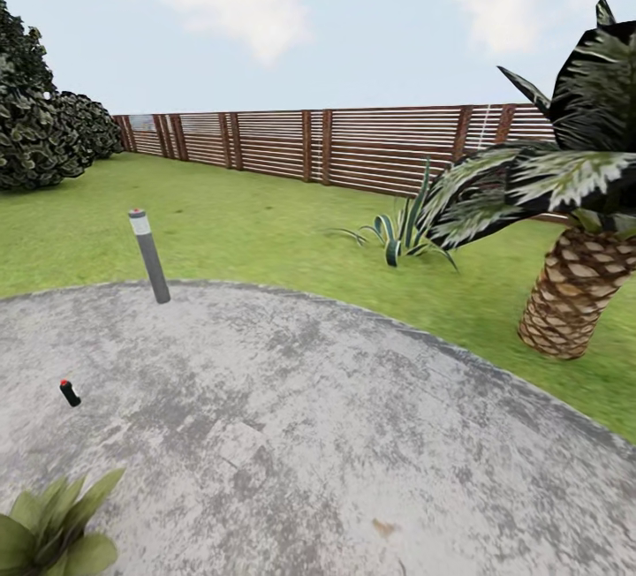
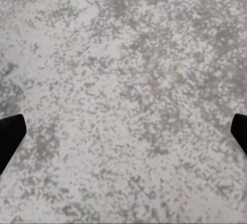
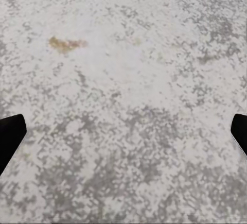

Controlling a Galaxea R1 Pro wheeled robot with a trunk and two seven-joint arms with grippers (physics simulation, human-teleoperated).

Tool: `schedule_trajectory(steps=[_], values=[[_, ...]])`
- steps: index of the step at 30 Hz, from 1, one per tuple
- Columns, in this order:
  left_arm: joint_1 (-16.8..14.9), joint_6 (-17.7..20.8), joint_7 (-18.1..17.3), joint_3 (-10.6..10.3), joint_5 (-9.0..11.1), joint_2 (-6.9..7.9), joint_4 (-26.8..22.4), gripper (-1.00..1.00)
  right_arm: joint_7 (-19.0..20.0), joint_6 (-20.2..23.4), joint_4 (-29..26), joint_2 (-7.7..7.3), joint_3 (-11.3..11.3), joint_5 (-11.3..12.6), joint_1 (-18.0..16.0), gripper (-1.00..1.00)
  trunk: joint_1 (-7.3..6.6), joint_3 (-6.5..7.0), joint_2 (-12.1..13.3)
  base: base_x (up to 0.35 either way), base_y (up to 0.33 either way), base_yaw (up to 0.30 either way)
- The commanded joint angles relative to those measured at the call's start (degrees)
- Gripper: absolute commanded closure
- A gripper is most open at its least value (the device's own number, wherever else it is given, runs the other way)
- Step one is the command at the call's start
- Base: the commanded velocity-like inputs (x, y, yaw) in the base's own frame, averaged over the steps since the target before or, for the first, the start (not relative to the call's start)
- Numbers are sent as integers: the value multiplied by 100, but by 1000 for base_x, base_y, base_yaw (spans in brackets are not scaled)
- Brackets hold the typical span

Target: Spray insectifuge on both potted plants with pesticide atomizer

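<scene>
Head view: the atomizer [image 1: 70,393] lies tilted on the patio [image 1: 353,435] near its left edge, just beyond a potted plant [image 1: 49,527]; another plant [image 1: 399,236] grows on the lawn [image 1: 265,223]. Wrist views: left gripper [image 2: 123,134] and right gripper [image 3: 123,134] hang over bare stone, fingers apart, empty, likely ready for pickup.

Round grey stone patio [image 1: 353,435], mottled, with a small brown stain [image 1: 384,526]. Green lawn [image 1: 265,223] surrounds it. Brown slatted fence [image 1: 353,147] bounds the far side. Dark bushes [image 1: 40,117] stand far left; palm [image 1: 574,293] at right. Grey bollard [image 1: 148,256] at patio edge. Sky pale, cloudy.
</scene>
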State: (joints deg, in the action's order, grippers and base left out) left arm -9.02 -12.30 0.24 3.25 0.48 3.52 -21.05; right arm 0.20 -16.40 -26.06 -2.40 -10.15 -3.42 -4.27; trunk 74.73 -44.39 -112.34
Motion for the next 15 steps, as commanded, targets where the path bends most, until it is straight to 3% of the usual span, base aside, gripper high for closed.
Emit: schedule_trajectory(steps=[1, 15], values=[[-3, -19, 2, 8, 5, -1, 5, -100, 4, -19, 3, 3, -23, -39, -4, -100, 3, -5, -2, 338, -26, 0], [-3, -24, 3, 9, 4, 0, 3, -100, 21, -21, 2, 3, -9, -62, -4, -100, 3, -5, -2, 338, -101, 0]])
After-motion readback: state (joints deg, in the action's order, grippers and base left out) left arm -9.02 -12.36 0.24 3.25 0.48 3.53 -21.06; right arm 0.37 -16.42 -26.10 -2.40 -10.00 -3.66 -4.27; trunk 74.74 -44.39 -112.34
